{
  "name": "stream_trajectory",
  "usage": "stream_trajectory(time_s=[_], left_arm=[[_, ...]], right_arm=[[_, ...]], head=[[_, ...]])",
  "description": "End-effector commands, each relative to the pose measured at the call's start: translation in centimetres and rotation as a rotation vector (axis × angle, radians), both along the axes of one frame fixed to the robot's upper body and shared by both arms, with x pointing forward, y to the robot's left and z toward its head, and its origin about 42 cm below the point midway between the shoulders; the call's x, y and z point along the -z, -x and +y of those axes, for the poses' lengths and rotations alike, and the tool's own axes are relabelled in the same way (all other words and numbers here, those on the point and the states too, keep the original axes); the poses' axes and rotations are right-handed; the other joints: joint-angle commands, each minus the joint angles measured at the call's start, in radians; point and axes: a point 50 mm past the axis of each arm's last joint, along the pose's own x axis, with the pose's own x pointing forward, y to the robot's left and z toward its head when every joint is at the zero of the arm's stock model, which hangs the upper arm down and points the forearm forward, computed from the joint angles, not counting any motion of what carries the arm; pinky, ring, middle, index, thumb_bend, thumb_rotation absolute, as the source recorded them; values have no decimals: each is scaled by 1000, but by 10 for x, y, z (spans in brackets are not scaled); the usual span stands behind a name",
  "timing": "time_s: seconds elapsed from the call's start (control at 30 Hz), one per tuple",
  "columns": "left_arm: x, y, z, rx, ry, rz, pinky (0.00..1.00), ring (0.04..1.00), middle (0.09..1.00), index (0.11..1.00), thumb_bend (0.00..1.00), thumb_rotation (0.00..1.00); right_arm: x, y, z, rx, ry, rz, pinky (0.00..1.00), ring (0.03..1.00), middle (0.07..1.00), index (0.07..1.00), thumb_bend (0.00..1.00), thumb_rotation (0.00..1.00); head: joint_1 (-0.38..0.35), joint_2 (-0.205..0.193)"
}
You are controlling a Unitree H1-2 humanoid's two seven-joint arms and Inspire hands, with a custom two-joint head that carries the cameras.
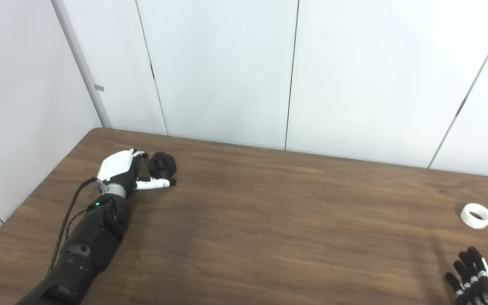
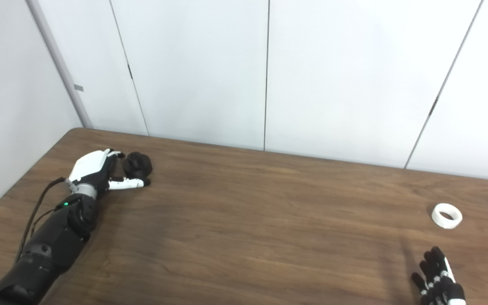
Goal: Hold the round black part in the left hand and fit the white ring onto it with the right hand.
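Observation:
The round black part (image 1: 162,165) rests on the wooden table (image 1: 269,220) at the far left. My left hand (image 1: 122,170) lies right beside it, open. Its thumb (image 1: 156,184) stretches along the part's near side and its fingers reach the part's far side; no closed grasp shows. The white ring (image 1: 476,215) lies flat on the table at the far right. My right hand (image 2: 439,281) is at the bottom right corner, a little nearer than the ring, with its fingers spread and nothing in it; much of it is cut off by the frame edge.
White wall panels (image 1: 227,72) stand just behind the table's far edge. The table's left edge runs close to my left forearm (image 1: 87,241), with a cable along it. A wide stretch of bare wood separates the two hands.

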Motion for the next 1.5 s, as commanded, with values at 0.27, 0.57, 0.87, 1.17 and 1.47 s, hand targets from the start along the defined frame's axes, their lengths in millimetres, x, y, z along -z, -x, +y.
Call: stream_trajectory(time_s=[0.27, 0.57, 0.87, 1.17, 1.47], left_arm=[[-27, -17, -1, -3, 21, -108, 1000, 1000, 958, 847, 924, 451], [-29, -19, -6, 19, 21, -119, 1000, 1000, 959, 846, 940, 419], [-29, -20, -15, 44, 19, -133, 1000, 1000, 958, 849, 928, 368], [-29, -20, -22, 58, 12, -155, 1000, 1000, 958, 846, 925, 356], [-31, -23, -23, 63, 19, -148, 1000, 1000, 956, 836, 914, 359]], right_arm=[[11, 10, -2, 5, -3, 71, 1000, 1000, 1000, 1000, 596, 1000], [11, 11, -2, 5, 4, 80, 1000, 1000, 1000, 1000, 607, 1000], [11, 10, -2, 3, 10, 87, 1000, 1000, 1000, 1000, 614, 1000], [12, 11, -2, 1, 12, 90, 1000, 1000, 1000, 1000, 617, 1000], [12, 14, -1, 0, 17, 99, 1000, 1000, 1000, 1000, 602, 1000]], head=[[2, 4], [4, 12], [0, 15], [-3, 18], [-5, 22]])
